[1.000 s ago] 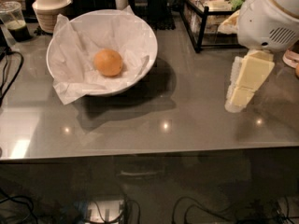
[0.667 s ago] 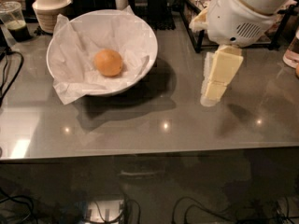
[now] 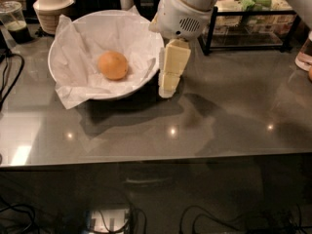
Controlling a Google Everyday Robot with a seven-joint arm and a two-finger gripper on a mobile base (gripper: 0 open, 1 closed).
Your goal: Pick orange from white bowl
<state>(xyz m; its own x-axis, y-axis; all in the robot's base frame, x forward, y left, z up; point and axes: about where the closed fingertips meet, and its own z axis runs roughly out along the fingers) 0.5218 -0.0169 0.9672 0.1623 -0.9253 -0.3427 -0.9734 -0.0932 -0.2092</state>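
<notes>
The orange (image 3: 113, 65) lies in the middle of the white bowl (image 3: 141, 83), which is lined with crumpled white paper and stands at the back left of the grey table. My gripper (image 3: 168, 87) hangs from the white arm just right of the bowl's rim, its cream fingers pointing down. It is beside the bowl, to the right of the orange, and holds nothing that shows.
A cream ribbed lidded bowl (image 3: 52, 6) and a plastic cup with dark drink (image 3: 14, 23) stand behind the bowl at the left. A black wire rack (image 3: 253, 28) with food packs stands at the back right. Cables (image 3: 9, 77) lie at the left edge.
The arm and gripper have moved left across the table, from the right side to right beside the bowl's rim. The orange and bowl have not moved.
</notes>
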